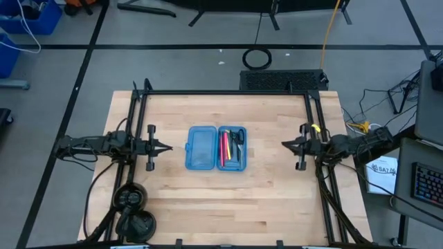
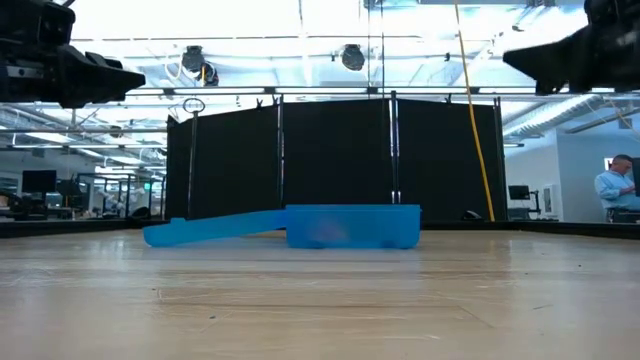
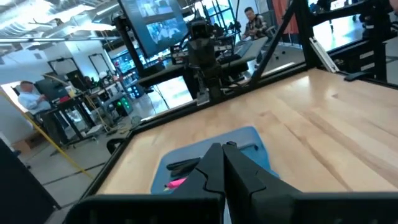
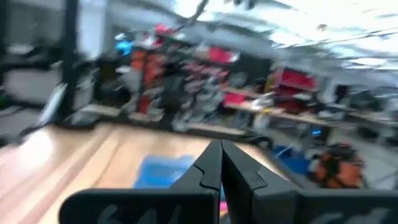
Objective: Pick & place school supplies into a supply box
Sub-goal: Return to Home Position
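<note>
**Item: supply box [image 1: 201,148].** Translucent blue, hinged, lying open and flat at the middle of the table [image 1: 277,200]. In the high view we log its 9 o'clock half as bare. Its 3 o'clock half holds a pink pen [image 1: 223,148], darker pens beside it, and scissors [image 1: 237,138] with black handles toward 12 o'clock. We see no supplies loose on the wood.

**Handling, in our judgement.** Thin moulded plastic and light. It looks stiff along the walls, springy at the hinge, and smooth enough to slide on the wood. We would take it by a long side wall of the filled half. To fold it shut, we would take the free long edge of the bare half. The contents are slim, light and prone to roll, so a tilt would spill them.

**Left gripper [image 1: 169,147].** At 9 o'clock of the box, clear of it and raised above the table. Fingers pressed together, holding nothing.

**Right gripper [image 1: 284,144].** At 3 o'clock, apart from the box and likewise raised. Closed tight and empty.

**Beyond, at 12 o'clock.** Black screens [image 2: 335,160], and a seated person [image 2: 612,185] far off.
</note>
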Controlling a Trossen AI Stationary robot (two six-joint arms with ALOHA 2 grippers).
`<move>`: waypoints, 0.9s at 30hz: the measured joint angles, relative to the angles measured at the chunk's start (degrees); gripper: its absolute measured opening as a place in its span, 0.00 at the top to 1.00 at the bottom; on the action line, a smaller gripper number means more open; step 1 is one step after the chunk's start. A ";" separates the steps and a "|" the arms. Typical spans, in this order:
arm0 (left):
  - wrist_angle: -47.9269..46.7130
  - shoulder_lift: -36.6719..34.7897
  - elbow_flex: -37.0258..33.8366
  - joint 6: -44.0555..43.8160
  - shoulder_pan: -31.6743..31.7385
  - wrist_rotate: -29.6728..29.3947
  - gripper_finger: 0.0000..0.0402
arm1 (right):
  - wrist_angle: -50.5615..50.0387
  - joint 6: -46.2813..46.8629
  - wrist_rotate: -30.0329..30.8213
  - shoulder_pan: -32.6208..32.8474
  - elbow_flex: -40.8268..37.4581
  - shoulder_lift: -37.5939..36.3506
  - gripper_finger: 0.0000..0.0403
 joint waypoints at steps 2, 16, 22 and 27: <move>-0.11 0.00 0.00 -0.36 0.00 0.06 1.00 | -2.75 1.11 -4.32 -0.90 0.34 0.09 1.00; -1.50 0.00 0.00 -1.95 0.00 0.61 1.00 | -8.22 6.96 -10.28 -10.50 0.60 -0.02 1.00; -2.04 0.00 0.04 -3.71 0.00 2.95 1.00 | -5.81 10.52 -16.94 -16.97 -1.48 -0.01 1.00; -2.10 0.00 0.04 -4.33 0.00 2.78 1.00 | -5.17 11.18 -18.75 -19.96 -1.95 -0.02 1.00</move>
